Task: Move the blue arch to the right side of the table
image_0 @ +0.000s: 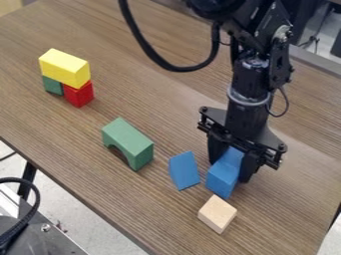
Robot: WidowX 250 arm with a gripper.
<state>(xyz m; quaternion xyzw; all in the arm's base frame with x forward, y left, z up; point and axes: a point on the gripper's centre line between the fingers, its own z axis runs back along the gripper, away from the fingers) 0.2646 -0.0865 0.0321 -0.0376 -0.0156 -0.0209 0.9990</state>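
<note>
Right of the middle, the black gripper (230, 166) points down with its fingers pressed against both sides of a blue block (222, 180). Part of that block is hidden between the fingers, and I cannot tell from the visible faces whether it is the arch. It stands at or just above the wooden table (153, 209). Just left of it is a second blue piece (184, 170), flat-faced and slanted, apart from the gripper.
A natural wood block (217, 214) sits in front of the held block. The green arch (128, 143) stands left of the blue pieces. At the upper left, a yellow block (65, 67) lies across a green block (53, 85) and a red block (79, 94).
</note>
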